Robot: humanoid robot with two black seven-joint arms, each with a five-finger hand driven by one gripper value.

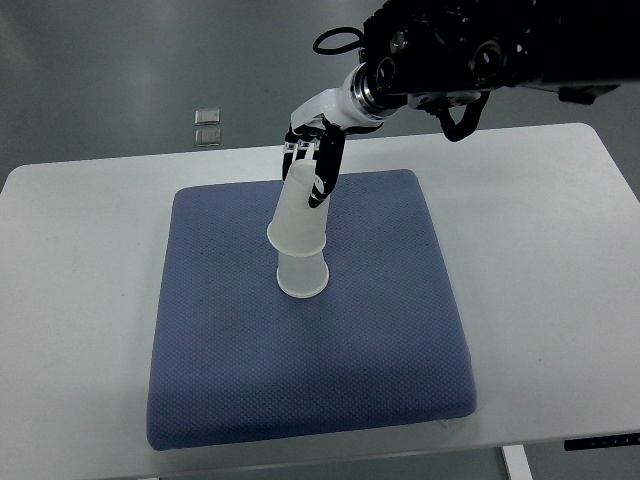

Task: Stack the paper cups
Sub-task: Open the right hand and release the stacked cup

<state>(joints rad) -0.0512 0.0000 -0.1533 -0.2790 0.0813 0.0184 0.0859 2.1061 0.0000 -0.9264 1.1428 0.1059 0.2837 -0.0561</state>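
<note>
Stacking looks nearly done: on the blue cushion [300, 400], near its middle, the upper cup [299, 218] sits mouth-down over the lower cup [302, 277] (tilted, not fully seated). Right hand [312, 150] clasps the upper cup's top; seating and release remain.

The right hand [312, 160] comes in from two o'clock and holds the top paper cup [299, 215], upside down on the bottom cup [302, 274], on a blue pad [310, 370].
</note>
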